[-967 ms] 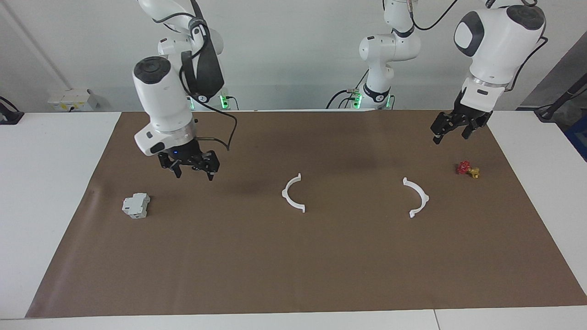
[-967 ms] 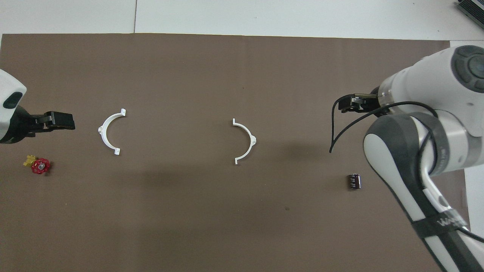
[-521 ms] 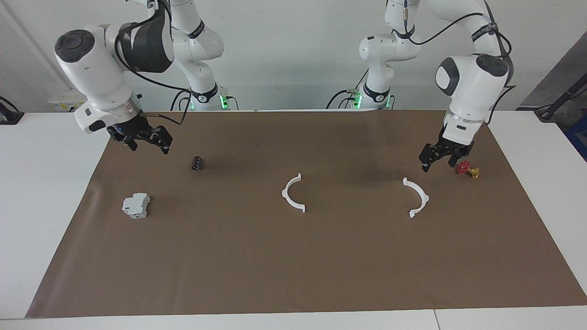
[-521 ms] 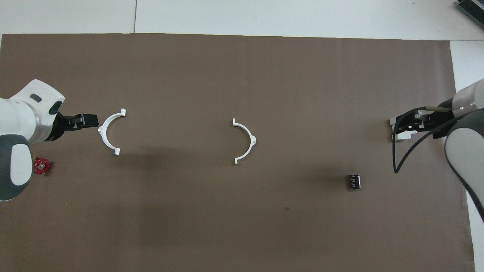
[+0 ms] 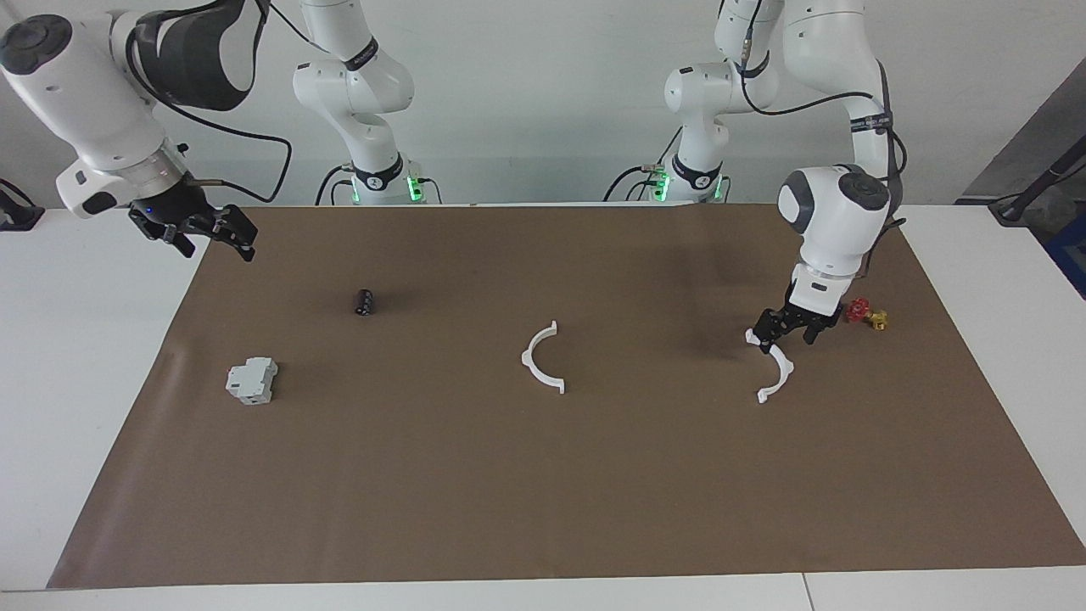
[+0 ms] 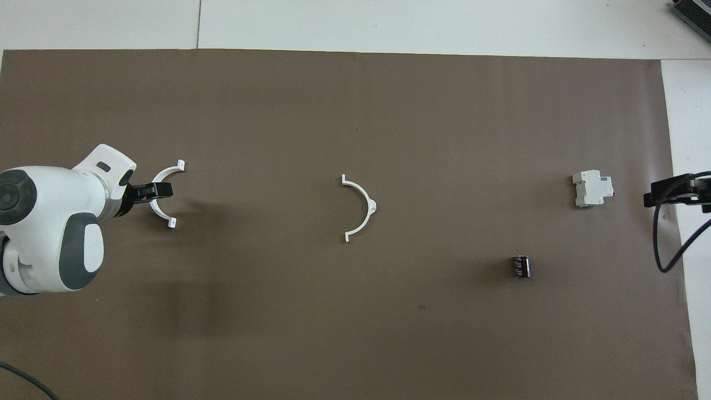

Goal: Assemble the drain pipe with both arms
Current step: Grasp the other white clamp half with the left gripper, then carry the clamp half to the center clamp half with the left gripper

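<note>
Two white half-rings lie flat on the brown mat that covers the tabletop, well apart. In the overhead view the one toward the left arm's end opens to three o'clock. The middle one opens to nine o'clock, so their hollow sides face each other.

The left pincer hangs low over the half-ring at its end, above the middle of the arc. Its fingers are spread and point down, and nothing is pinched between them; whether a fingertip touches the plastic I cannot tell. From overhead this pincer comes in from nine o'clock and covers the middle of the arc. The left arm rises from its base, bends at a high elbow and drops its forearm almost straight down onto the spot.

The right pincer hangs raised over the mat's edge at the right arm's end, fingers spread and empty, far from the middle half-ring. Its arm is swung out sideways.

Also on the mat are:
- a small red-and-yellow valve, at about two o'clock of the left pincer in the facing view
- a grey-white block
- a small black cylinder
</note>
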